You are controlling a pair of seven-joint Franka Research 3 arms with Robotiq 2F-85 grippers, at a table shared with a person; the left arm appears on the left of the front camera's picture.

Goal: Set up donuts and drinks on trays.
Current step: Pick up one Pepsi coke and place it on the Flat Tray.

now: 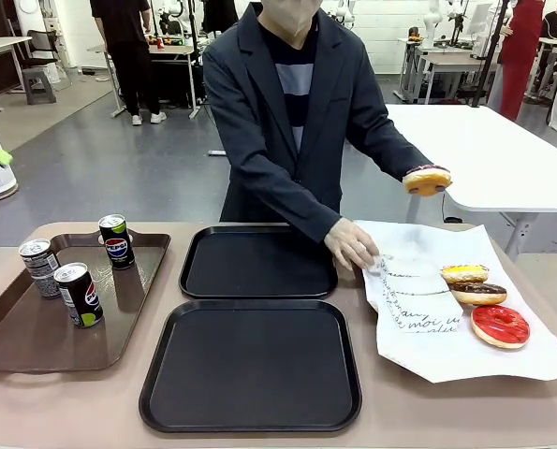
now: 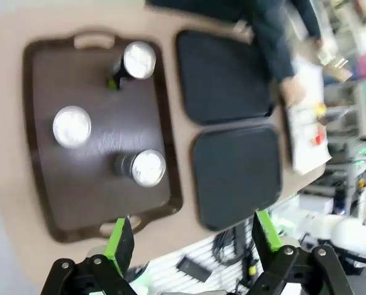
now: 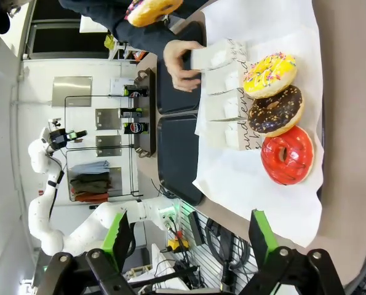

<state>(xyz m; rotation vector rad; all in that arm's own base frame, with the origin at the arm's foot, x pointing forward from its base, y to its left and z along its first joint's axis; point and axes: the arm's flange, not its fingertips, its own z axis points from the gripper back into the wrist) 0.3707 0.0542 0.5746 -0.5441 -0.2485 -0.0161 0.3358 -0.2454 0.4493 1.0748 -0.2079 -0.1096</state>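
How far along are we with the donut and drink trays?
Done: nothing placed yet; the near black tray and far black tray are bare. In hand: the person holds one donut raised, other hand on the white paper. Left: three donuts lie on that paper, three cans stand on the brown tray. Left pincer and right pincer are open, holding nothing.

3 cans [image 1: 79, 293] stand on the handled tray [image 1: 30, 332], left. 2 trays [image 1: 250, 367] lie centre, near and far. 3 donuts [image 1: 500, 325] lie on paper [image 1: 423, 344], right.
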